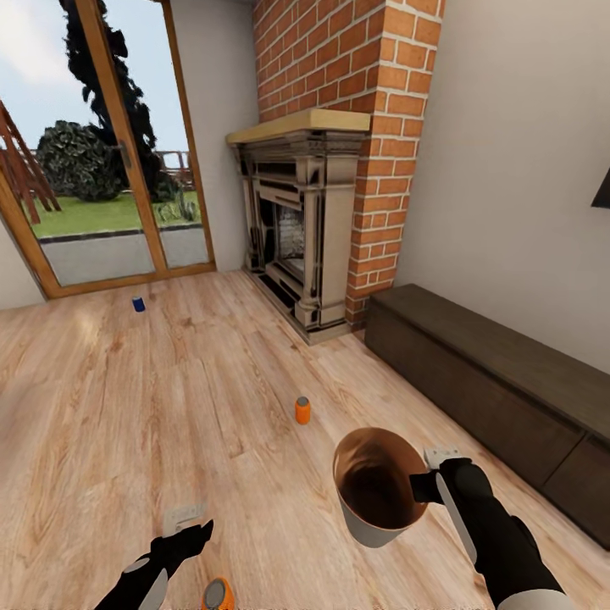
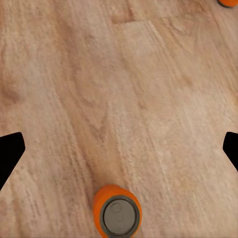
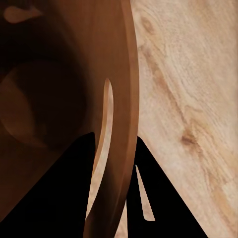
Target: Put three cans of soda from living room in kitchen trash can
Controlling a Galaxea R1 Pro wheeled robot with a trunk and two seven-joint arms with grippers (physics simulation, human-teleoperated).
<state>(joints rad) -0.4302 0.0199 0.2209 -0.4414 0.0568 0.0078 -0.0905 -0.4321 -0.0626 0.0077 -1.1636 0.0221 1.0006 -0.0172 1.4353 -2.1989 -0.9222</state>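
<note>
Three soda cans stand on the wood floor. A dark blue can (image 1: pixel 138 303) is far off near the glass door, an orange can (image 1: pixel 302 410) is mid-floor, and a second orange can (image 1: pixel 218 593) stands just below my left gripper (image 1: pixel 191 525). The left wrist view shows that near can (image 2: pixel 117 214) from above, between and short of the wide-open fingers (image 2: pixel 10 153), with the other orange can (image 2: pixel 228 2) at the frame's corner. My right gripper (image 1: pixel 428 485) is shut on the rim of the trash can (image 1: pixel 373 487), held tilted above the floor; its brown inside (image 3: pixel 54 89) is empty.
A brick fireplace (image 1: pixel 305 229) stands ahead, with a glass patio door (image 1: pixel 110 169) to its left. A long dark low cabinet (image 1: pixel 491 381) runs along the right wall under a black TV corner (image 1: pixel 601 191). Open wood floor spreads between the cans.
</note>
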